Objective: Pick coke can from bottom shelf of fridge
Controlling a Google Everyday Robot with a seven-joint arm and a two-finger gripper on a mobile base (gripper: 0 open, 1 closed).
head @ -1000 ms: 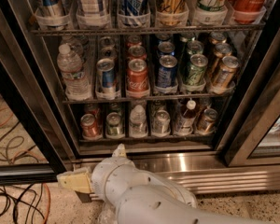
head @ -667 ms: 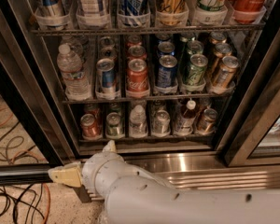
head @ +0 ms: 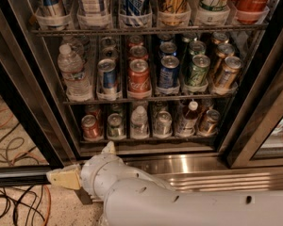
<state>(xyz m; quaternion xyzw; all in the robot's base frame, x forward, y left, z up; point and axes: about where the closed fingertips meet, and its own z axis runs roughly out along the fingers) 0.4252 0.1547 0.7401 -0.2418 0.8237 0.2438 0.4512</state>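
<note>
The pincer [head: 70, 176] hovers low beside the fridge [head: 193, 163], below the coke can [head: 91, 126] on the bottom shelf [head: 148, 138]; it is open.

hand [head: 80, 164] low left: matt plastic, probably

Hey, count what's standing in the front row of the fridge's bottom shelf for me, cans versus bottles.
Small aluminium drink cans: 4, including the dull-red coke can at the left end
Short capped bottles: 2
Total: 6
The robot's gripper sits below the bottom shelf, toward the lower left.
</note>
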